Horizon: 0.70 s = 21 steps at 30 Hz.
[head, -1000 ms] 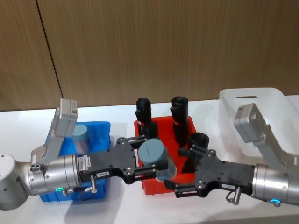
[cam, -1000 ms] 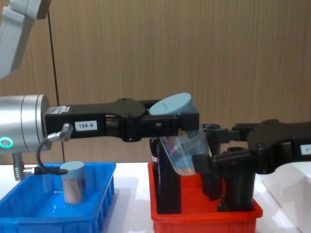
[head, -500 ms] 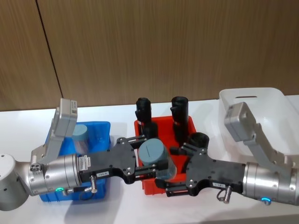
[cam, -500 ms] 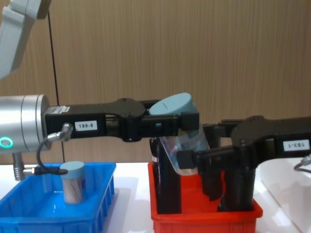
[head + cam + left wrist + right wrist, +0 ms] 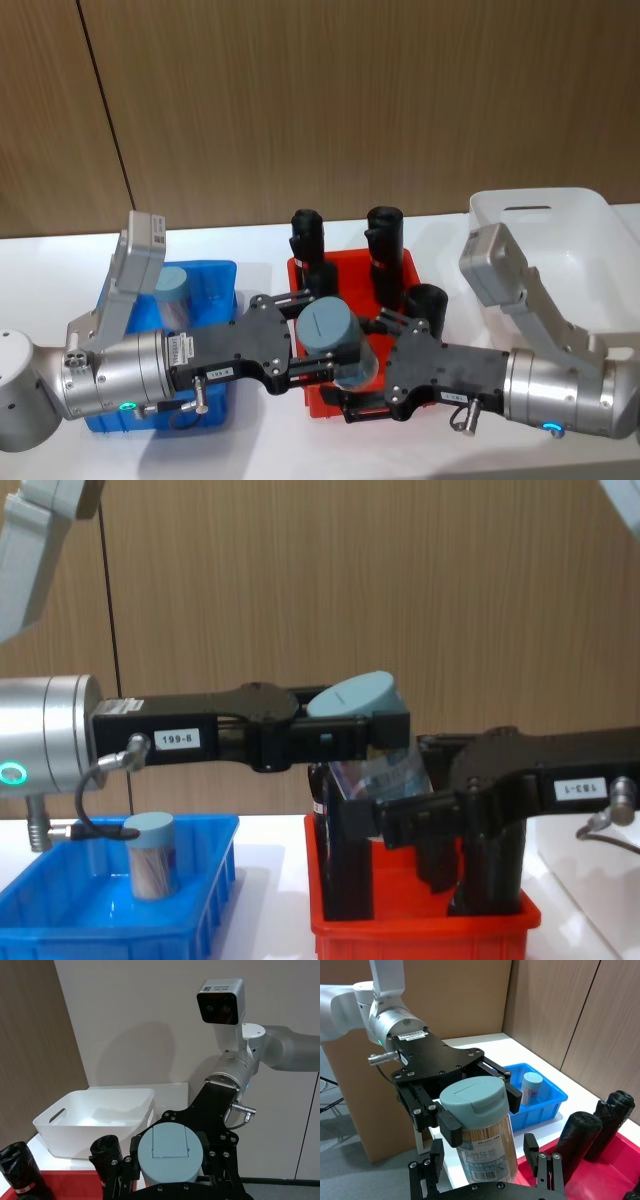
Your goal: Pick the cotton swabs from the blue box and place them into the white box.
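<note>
Nearest the front edge of the worktop (image 5: 40, 300), the two arms reach inward toward each other. The left pincer (image 5: 318, 336) is clenched on a jar of cotton swabs (image 5: 481, 1135), its black fingers (image 5: 448, 1129) pressing the pale-blue lid from both sides. It holds the jar tilted in the air above the front part of the red bin (image 5: 420, 932). The jar's clear body shows thin sticks packed inside and a printed label.

The right pincer (image 5: 358, 366) comes in from the worktop's right end and stands released. Its two fingers (image 5: 436, 1156) flank the lower half of the jar, one on each side, and the right wrist view shows a gap between each of them and the plastic.

Farther back, toward the left end of the worktop, sits the blue box (image 5: 205, 900). A second jar (image 5: 150, 856) stands upright in its far half, lid on, apart from the walls.

The red bin sits about midway along the worktop, just beside the blue box. Black rolls (image 5: 383, 240) stand upright in it behind the held jar.

At the right end, toward the back edge, is the white box (image 5: 592, 216), with an oval handle slot (image 5: 527, 209) in its far wall. A wood-panelled wall (image 5: 300, 100) rises behind the worktop.
</note>
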Tool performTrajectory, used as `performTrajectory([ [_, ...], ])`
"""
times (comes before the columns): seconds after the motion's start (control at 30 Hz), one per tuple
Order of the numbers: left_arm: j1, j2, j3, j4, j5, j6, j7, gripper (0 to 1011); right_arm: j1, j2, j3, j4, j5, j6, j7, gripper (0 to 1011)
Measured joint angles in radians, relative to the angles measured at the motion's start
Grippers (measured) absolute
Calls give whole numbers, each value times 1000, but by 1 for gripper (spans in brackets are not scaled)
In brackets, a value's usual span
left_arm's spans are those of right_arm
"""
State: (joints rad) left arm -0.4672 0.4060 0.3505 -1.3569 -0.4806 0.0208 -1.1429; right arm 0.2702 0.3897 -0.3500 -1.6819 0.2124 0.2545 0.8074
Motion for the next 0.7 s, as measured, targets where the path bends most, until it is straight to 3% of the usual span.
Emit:
performTrajectory([
  [0.33,0,0,0,0,0,0,0,664,18,-11,-10,32,-11,-9,-7,981],
  [0.57,0,0,0,0,0,0,1,664,28,-14,-14,50,-13,-15,-10,797],
  [0.7,0,0,0,0,0,0,2,664,33,-15,-16,58,-12,-16,-10,746],
])
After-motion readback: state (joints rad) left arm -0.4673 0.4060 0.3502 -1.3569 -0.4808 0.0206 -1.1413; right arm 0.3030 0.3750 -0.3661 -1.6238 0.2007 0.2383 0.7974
